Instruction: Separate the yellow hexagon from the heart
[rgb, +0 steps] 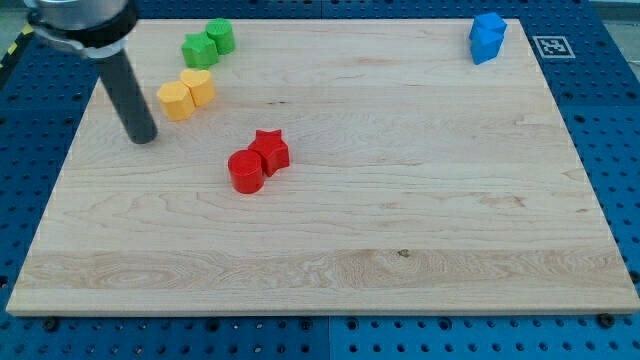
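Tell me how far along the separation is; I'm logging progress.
Nothing looks done: the yellow hexagon and yellow heart touch. In hand: my tip sits just left of and below the hexagon, apart from it. Left: pushing the hexagon away from the heart.

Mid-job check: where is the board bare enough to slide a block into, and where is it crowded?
Bare: everything below and right of the red pair, up to the blue blocks in the top-right corner. Crowded: top left, where the green pair, the yellow pair and my tip sit close together.
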